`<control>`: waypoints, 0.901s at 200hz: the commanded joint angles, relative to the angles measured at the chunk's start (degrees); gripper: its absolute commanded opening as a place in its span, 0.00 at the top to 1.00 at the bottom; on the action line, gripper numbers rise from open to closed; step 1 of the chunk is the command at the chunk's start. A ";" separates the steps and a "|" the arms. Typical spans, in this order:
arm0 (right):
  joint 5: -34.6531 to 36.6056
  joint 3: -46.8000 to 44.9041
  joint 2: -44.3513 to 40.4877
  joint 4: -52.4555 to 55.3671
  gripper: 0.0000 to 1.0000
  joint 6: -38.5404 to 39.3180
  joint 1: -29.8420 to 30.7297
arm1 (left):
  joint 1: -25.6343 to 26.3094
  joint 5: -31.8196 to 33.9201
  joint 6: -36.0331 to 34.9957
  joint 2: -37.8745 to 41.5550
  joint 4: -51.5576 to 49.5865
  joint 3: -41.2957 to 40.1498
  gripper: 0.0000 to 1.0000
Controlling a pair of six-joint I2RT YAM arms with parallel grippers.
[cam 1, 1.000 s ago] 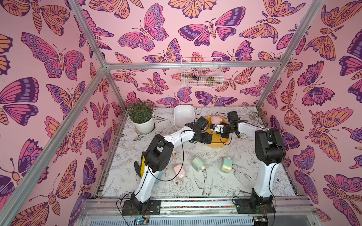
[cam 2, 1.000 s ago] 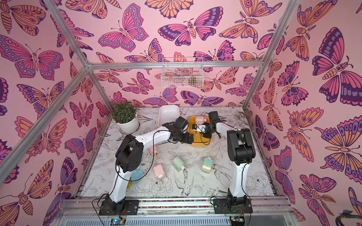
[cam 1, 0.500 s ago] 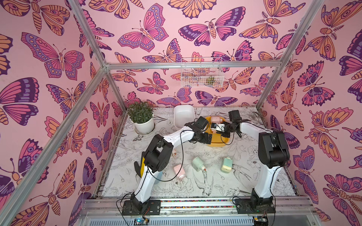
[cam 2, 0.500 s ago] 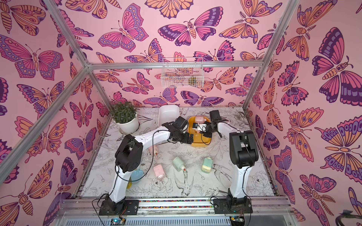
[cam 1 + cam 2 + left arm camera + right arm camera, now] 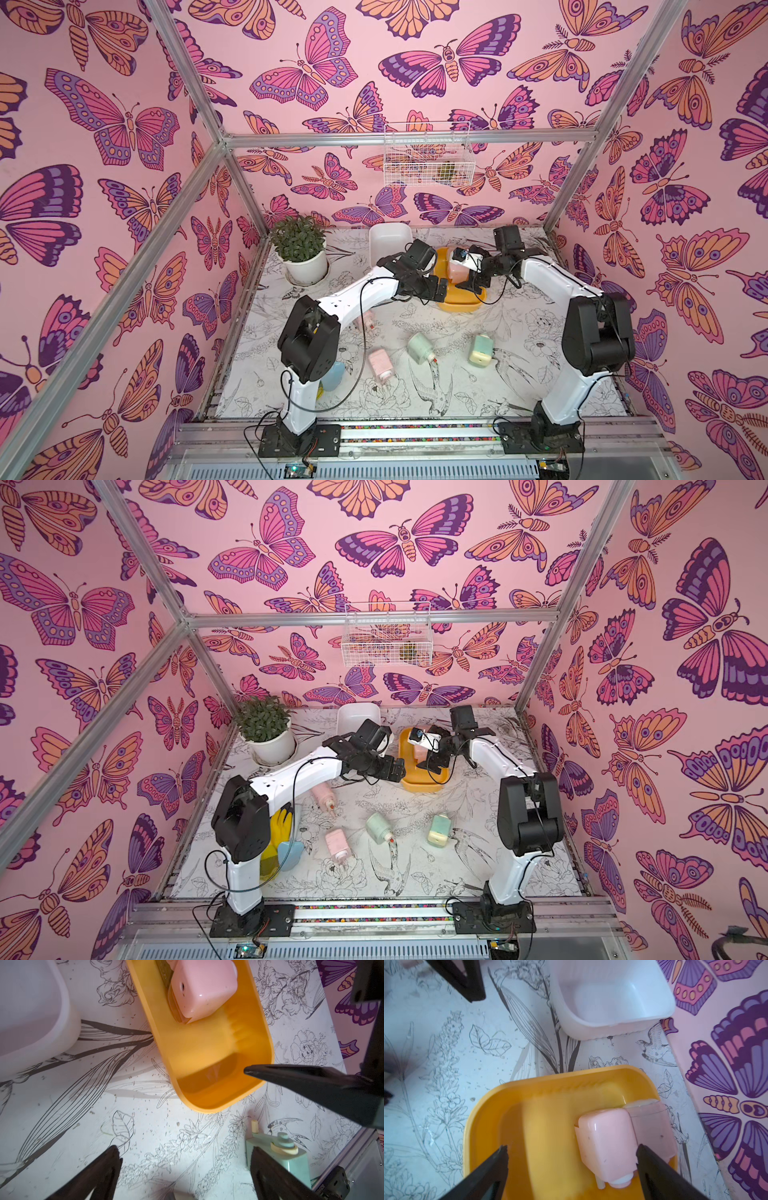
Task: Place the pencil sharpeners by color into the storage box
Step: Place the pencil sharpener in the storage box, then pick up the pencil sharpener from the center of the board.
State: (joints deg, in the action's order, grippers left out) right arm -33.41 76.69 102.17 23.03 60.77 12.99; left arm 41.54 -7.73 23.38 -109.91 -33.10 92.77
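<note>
The yellow storage box (image 5: pixel 459 306) stands at the back middle of the table. A pale pink pencil sharpener (image 5: pixel 606 1142) lies in it, free, just inside one finger of my open right gripper (image 5: pixel 572 1148), which hangs over the box (image 5: pixel 529 1088). My left gripper (image 5: pixel 185 1149) is open and empty above the table beside the box (image 5: pixel 207 1103). On the table lie a pink sharpener (image 5: pixel 380 363), two mint green ones (image 5: pixel 419 347) (image 5: pixel 481 351), and another pink one (image 5: pixel 322 793) partly under the left arm.
An empty white box (image 5: pixel 388 241) stands left of the yellow one, and a potted plant (image 5: pixel 301 249) sits in the back left corner. A yellow glove (image 5: pixel 280 825) and a light blue shovel (image 5: pixel 291 852) lie by the left arm's base. A wire basket (image 5: pixel 428 160) hangs on the back wall.
My right gripper has gone from shut to open over the yellow box, and the pink sharpener it carried now lies in the box. The left arm has moved back a little.
</note>
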 commanded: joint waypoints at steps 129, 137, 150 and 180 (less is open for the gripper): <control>39.65 -7.26 -9.85 -22.18 0.01 -60.45 14.08 | -6.82 19.94 31.77 19.82 -27.11 -13.86 0.00; 40.30 -7.29 -9.91 -21.72 0.01 -61.53 14.05 | -5.54 18.72 34.26 19.36 -29.60 -13.45 0.00; 43.08 -8.03 -9.86 -22.46 0.01 -63.10 14.08 | -3.34 16.05 35.23 18.68 -32.53 -13.19 0.00; 51.38 -9.98 -10.24 -24.25 0.01 -63.76 14.08 | 0.44 18.65 35.73 20.57 -37.98 -15.38 0.00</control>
State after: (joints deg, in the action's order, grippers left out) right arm 8.99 68.12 93.32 0.67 0.69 27.14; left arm 40.23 10.35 55.68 -90.24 -62.78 78.94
